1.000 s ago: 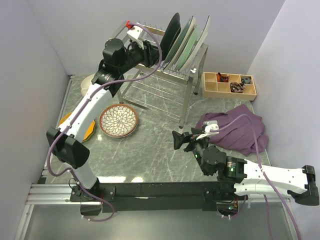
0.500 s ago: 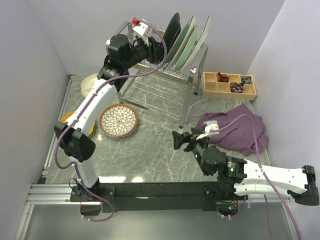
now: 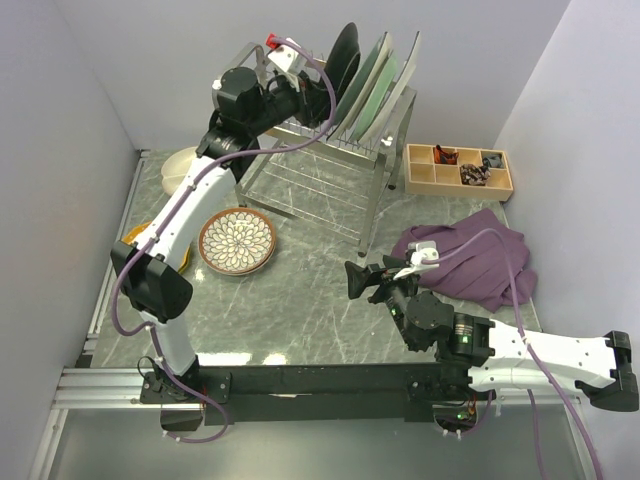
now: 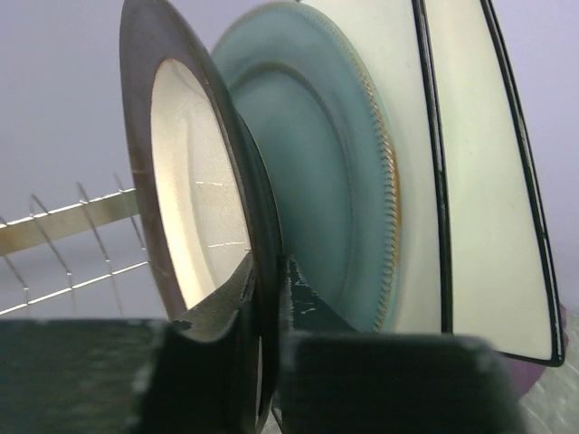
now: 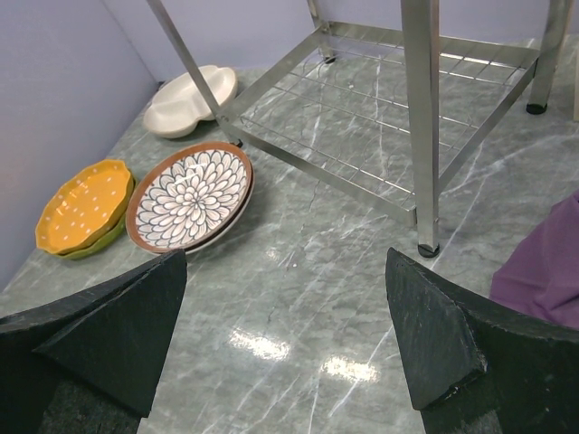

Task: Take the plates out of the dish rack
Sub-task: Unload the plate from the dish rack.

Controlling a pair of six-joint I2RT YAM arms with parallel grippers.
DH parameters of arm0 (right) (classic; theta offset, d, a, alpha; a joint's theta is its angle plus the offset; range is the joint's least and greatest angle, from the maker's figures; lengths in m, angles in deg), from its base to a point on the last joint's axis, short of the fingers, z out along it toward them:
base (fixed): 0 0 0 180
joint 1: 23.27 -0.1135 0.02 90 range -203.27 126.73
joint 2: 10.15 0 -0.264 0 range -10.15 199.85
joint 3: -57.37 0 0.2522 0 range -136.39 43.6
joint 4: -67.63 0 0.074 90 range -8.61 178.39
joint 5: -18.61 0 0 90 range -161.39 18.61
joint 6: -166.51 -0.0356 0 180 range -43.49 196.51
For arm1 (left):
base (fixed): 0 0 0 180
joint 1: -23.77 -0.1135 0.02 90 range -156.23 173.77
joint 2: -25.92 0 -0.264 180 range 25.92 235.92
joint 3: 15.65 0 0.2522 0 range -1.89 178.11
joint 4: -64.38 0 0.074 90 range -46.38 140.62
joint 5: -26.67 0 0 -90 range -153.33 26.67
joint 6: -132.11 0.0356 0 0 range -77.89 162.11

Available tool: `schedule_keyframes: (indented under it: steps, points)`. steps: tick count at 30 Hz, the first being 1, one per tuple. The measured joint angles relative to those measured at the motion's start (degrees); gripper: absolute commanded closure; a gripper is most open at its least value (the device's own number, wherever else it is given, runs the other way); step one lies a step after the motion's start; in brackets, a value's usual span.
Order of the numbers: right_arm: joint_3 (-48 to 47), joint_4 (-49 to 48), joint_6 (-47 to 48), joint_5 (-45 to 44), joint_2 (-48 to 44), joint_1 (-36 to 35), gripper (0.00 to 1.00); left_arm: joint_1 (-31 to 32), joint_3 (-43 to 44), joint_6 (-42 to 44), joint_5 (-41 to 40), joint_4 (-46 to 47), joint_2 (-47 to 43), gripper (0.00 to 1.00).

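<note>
The dish rack holds several upright plates, among them a dark-rimmed cream plate, a grey-blue plate and a white square plate. My left gripper is shut on the lower rim of the dark-rimmed plate, one finger on each face. That plate still stands among the prongs. On the table lie the brown petal-patterned plate, the orange dotted plate on a green one, and the cream divided plate. My right gripper hangs open and empty above the table, in front of the rack.
A wooden compartment tray sits right of the rack. A purple cloth lies on the table at the right, beside the right arm. The rack's chrome leg stands just ahead of the right gripper. Walls close in on three sides.
The left arm reached up and right along the rack's top to the dark-rimmed plate, and its jaws closed on the rim. The right arm stayed still.
</note>
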Motion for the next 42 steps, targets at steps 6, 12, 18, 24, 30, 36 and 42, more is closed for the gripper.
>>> schedule_keyframes:
  steps: [6, 12, 18, 24, 30, 36, 42]
  points:
    - [0.00, 0.00, 0.00, 0.00, -0.15, 0.00, 0.04, -0.20, 0.17, 0.04, -0.44, 0.44, 0.00, 0.99]
    - [0.00, 0.00, 0.00, 0.00, -0.15, 0.00, 0.05, 0.26, -1.20, 0.63, -1.07, 1.66, -0.55, 0.99]
    - [0.00, 0.00, 0.00, 0.00, -0.15, 0.00, 0.04, 0.90, -1.55, 1.62, -1.75, 1.68, -0.81, 0.99]
    - [0.00, 0.00, 0.02, 0.00, -0.15, 0.00, 0.05, 0.92, -1.40, 1.29, -1.62, 1.57, -0.85, 0.99]
    - [0.00, 0.00, 0.02, 0.00, -0.15, 0.00, 0.04, 0.90, -1.25, 0.68, -1.57, 1.46, -0.85, 0.99]
    - [0.00, 0.02, 0.00, 0.04, -0.20, 0.00, 0.04, 0.85, -0.70, -0.42, -1.68, 0.81, -0.85, 0.99]
    - [0.00, 0.07, 0.00, 0.22, -0.50, 0.00, 0.04, 0.81, -0.70, -1.14, -1.68, 0.85, -0.85, 0.99]
